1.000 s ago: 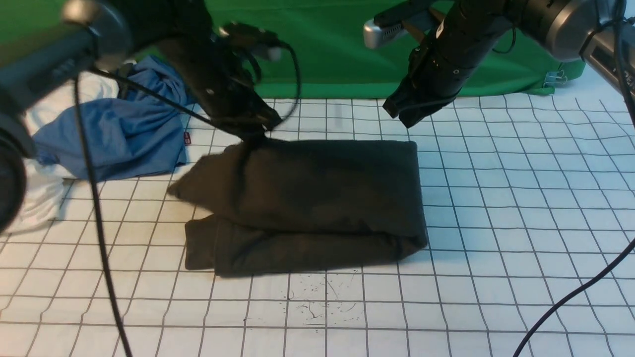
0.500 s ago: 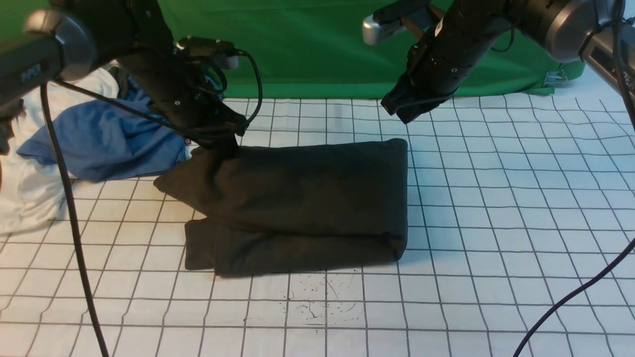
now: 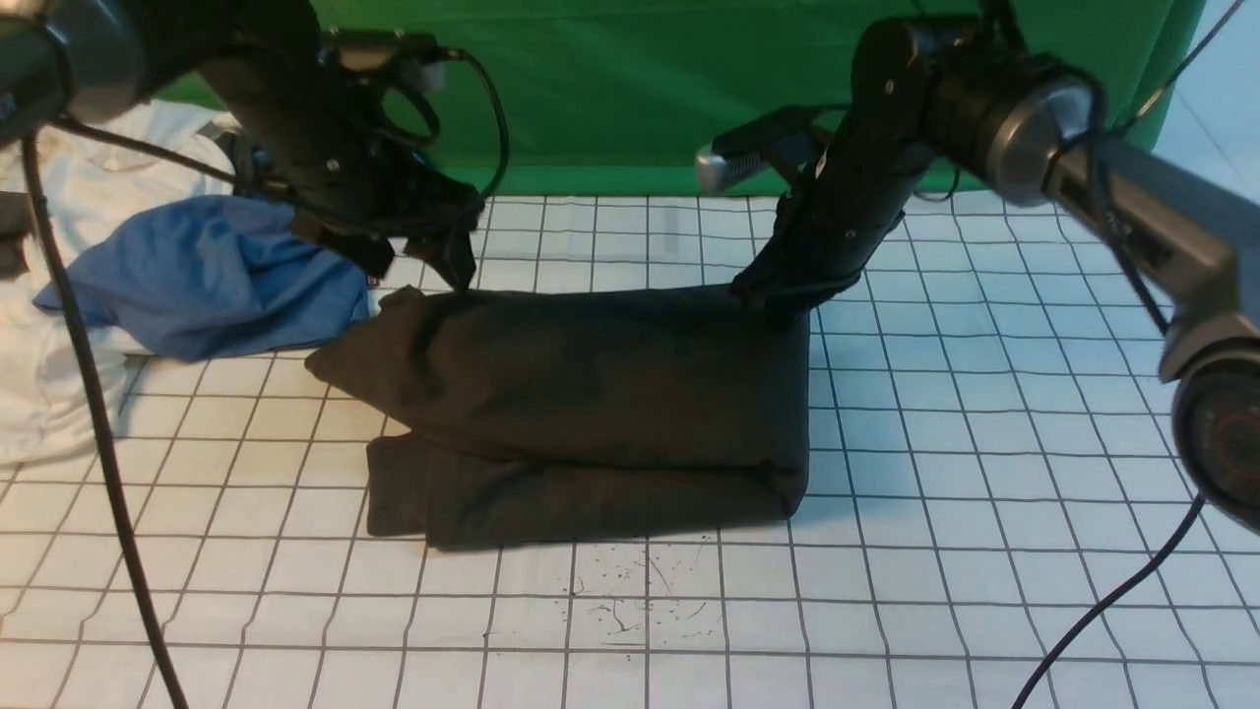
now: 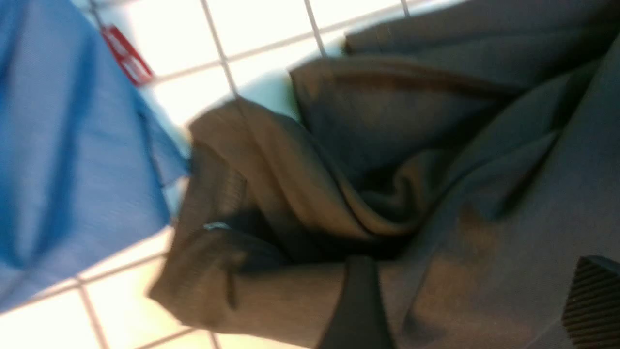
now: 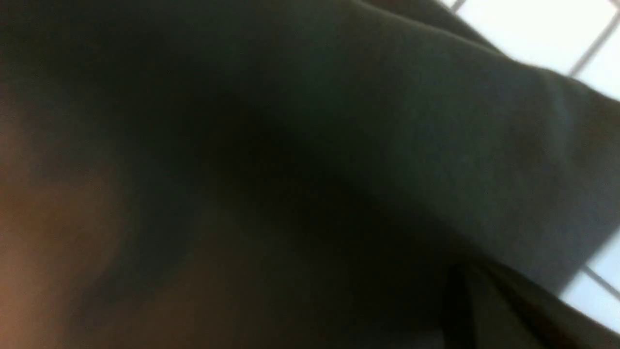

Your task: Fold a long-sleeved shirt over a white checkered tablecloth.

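Observation:
The long-sleeved shirt (image 3: 610, 394) is black and lies folded into a thick rectangle in the middle of the white checkered tablecloth (image 3: 984, 443). My left gripper (image 3: 418, 264) hangs open just above the shirt's far left corner, with nothing between its fingers. In the left wrist view its two fingertips (image 4: 361, 300) stand wide apart over the rumpled shirt (image 4: 436, 145). My right gripper (image 3: 773, 292) is shut, its tip down on the shirt's far right corner. The right wrist view is filled by dark shirt cloth (image 5: 387, 121), and the jaws are too dark to make out.
A blue shirt (image 3: 217, 276) with a red tag (image 4: 127, 55) lies bunched at the far left, on white garments (image 3: 49, 374). A green backdrop cloth (image 3: 640, 89) hangs behind. Ink scribbles (image 3: 640, 601) mark the cloth in front of the black shirt. Arm cables hang at both sides.
My left gripper dragged the shirt's far left corner leftward, then opened and let it go. The right arm came down from above onto the far right corner.

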`<state>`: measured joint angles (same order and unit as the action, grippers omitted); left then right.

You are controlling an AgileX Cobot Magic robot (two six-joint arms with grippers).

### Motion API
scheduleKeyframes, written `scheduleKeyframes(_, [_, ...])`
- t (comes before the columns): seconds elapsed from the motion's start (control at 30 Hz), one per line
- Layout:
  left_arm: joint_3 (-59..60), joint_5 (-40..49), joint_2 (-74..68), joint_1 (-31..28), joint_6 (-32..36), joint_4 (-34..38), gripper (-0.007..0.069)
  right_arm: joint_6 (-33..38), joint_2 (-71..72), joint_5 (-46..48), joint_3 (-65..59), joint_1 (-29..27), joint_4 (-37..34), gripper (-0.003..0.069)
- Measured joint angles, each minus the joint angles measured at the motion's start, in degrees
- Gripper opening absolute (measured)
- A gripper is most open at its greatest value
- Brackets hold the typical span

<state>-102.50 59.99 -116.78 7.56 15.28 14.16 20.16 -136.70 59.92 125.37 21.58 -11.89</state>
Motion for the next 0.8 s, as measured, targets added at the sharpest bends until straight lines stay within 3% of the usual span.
scheduleKeyframes(0.1, [5.21,-3.33,-0.6,1.48,-0.05,-1.84,0.0326,-0.79,-2.29,-1.65,0.0,0.0,0.0,0.005])
scheduleKeyframes(0.13, [5.56,-3.56,-0.73,1.59,-0.05,-2.1,0.0318,-0.79,-2.38,-1.77,0.0,0.0,0.0,0.005])
scheduleKeyframes(0.2, [9.06,-5.31,-1.49,1.67,-0.52,-5.32,0.0218,-0.85,-3.01,-3.17,0.12,0.0,0.06,0.005])
scheduleKeyframes(0.37, [12.7,-5.37,-2.21,-0.69,-3.95,-10.24,0.0059,-2.38,-3.46,-5.3,0.12,-1.09,0.27,0.005])
scheduleKeyframes(0.6, [13.12,-5.23,0.95,-2.03,-3.06,-9.47,0.0016,-2.73,-2.29,-3.45,0.61,-2.27,0.65,0.005])
scheduleKeyframes(0.8, [13.12,-4.79,14.34,-1.87,-3.0,-9.65,0.0013,-1.93,9.85,-3.25,3.28,-2.21,0.65,0.005])
